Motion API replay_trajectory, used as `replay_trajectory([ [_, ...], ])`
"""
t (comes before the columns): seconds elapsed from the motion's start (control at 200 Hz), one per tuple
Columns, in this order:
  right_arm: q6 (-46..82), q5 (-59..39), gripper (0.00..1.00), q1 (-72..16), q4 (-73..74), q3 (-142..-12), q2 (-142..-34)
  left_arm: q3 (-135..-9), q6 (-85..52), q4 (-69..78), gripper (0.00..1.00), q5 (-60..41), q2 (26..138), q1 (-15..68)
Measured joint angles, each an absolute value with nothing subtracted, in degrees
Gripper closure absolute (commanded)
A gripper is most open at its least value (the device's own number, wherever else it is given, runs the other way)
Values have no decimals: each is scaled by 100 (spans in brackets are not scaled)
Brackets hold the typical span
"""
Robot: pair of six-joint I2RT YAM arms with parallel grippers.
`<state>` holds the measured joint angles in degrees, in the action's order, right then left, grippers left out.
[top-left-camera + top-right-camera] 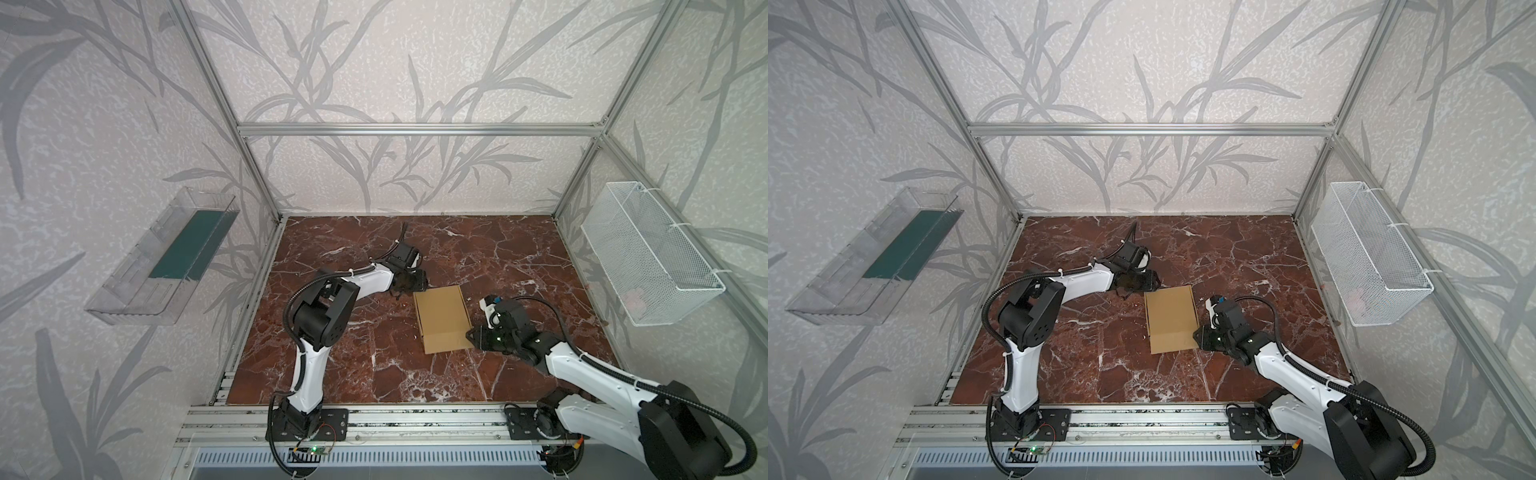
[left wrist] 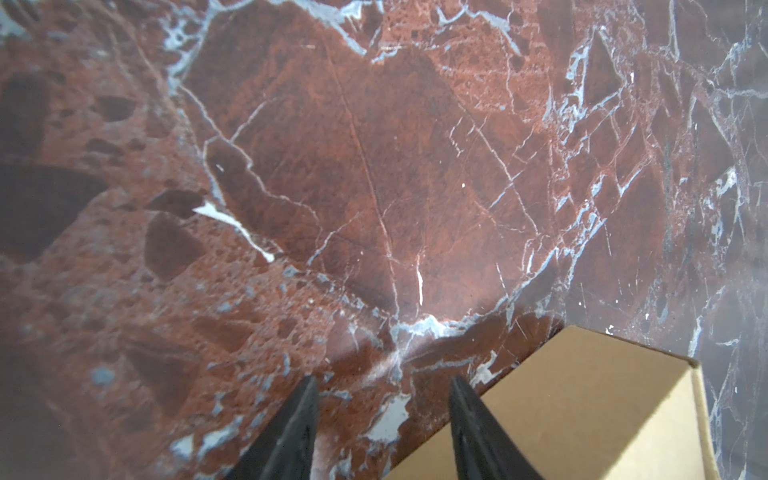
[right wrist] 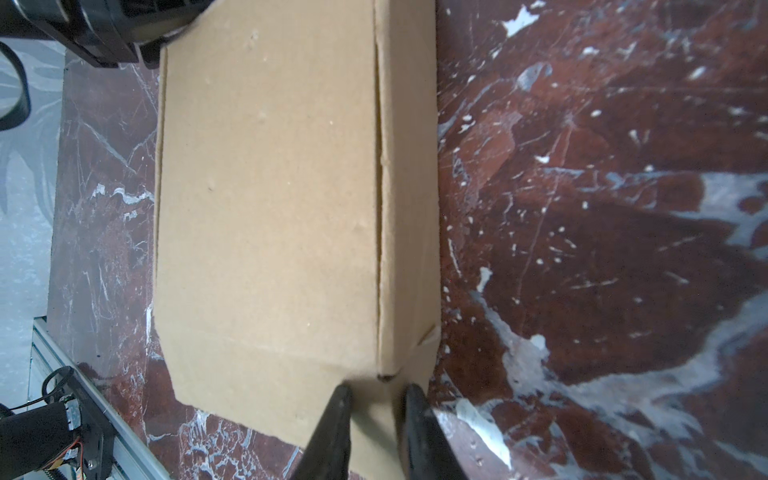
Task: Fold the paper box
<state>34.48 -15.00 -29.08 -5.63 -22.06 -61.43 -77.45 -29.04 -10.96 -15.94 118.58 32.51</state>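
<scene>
Paper box [image 1: 442, 320]: right pincer [image 3: 377, 388] nearly closed astride its near corner, grip unclear; left pincer [image 2: 382, 380] half-open, empty, beside far corner

No legible text, label, brand or number in any view. The paper box [image 3: 266, 199] shows plain tan cardboard on every face in view. The circuit board [image 1: 311, 451] at the bottom edge in a top view is too small to read.
</scene>
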Motion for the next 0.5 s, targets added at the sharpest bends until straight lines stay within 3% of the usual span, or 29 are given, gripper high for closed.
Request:
replay_trajectory([
  [0.5,3444,-1551,76,-2891,-123,-1999,-6132,-7741,-2915,-1087,47,-1614,11858,3249],
])
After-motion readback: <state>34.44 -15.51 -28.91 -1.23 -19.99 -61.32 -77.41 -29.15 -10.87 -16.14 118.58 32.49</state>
